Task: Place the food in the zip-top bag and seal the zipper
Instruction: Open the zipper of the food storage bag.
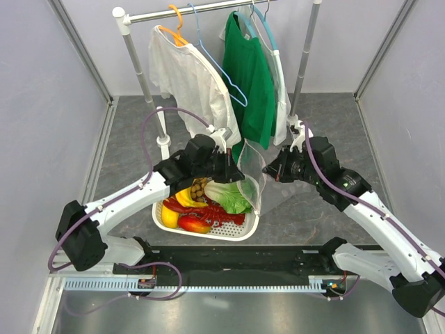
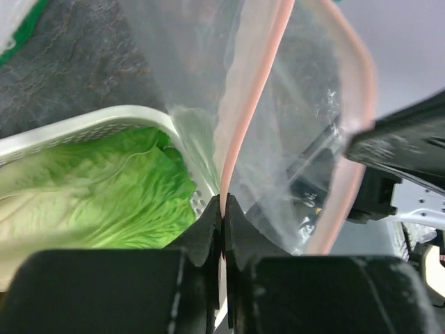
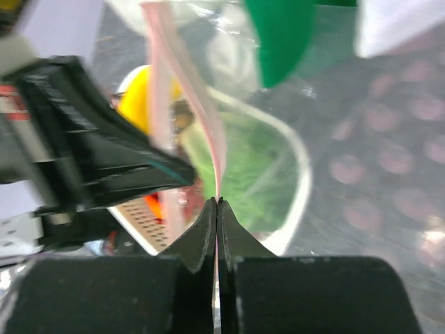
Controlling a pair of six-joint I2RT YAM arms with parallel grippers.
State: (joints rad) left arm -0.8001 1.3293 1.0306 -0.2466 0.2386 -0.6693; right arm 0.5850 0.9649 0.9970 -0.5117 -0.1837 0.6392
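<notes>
The bag (image 1: 254,179) hangs in the air over the right end of the basket (image 1: 208,234). The left gripper (image 2: 222,209) is clenched on one lip of the pink zipper strip (image 2: 254,90) and the right gripper (image 3: 217,209) on the other. The food (image 1: 208,207) lies in the basket, none of it bagged. If either gripper lets go to fetch food, the floppy mouth may sag shut, and the thin strip could also slip from a pinch.

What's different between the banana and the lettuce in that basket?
The banana is yellow, smooth and curved; the lettuce is green, broad and crinkly. The banana lies left of the lettuce, which sits next to the clear bag. Both lie in the white basket.
</notes>
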